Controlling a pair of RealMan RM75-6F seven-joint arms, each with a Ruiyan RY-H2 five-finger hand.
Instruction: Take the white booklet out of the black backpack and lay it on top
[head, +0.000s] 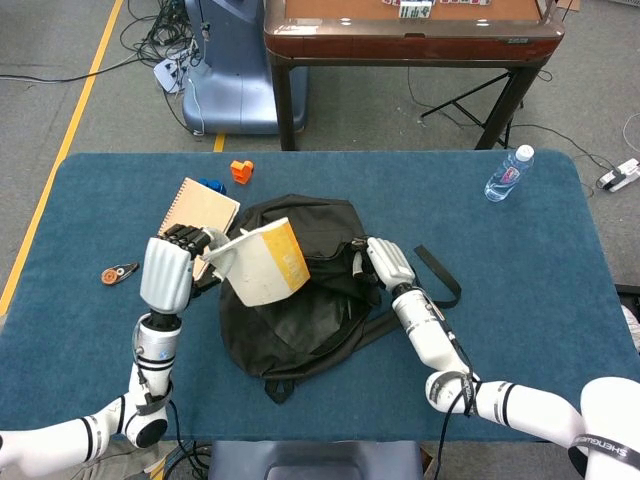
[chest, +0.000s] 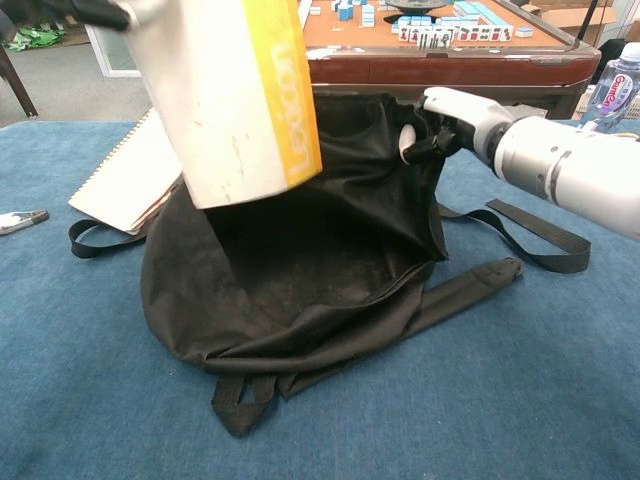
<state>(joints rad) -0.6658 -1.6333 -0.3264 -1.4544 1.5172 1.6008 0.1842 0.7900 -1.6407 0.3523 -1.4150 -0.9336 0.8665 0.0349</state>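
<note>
My left hand (head: 170, 268) grips the white booklet (head: 263, 267) by its left edge and holds it in the air above the left side of the black backpack (head: 300, 320). The booklet has a yellow strip along one side and fills the top left of the chest view (chest: 235, 90), clear of the bag's mouth. My right hand (head: 385, 262) pinches the upper rim of the backpack's opening (chest: 420, 130) and keeps it lifted. The inside of the backpack (chest: 300, 270) shows dark, with nothing visible in it.
A tan spiral notebook (head: 192, 222) lies left of the backpack, under my left hand. An orange block (head: 240, 170) and a blue item sit behind it. A small orange tool (head: 115, 273) lies far left. A water bottle (head: 508, 173) stands back right. Straps (chest: 530, 235) trail right.
</note>
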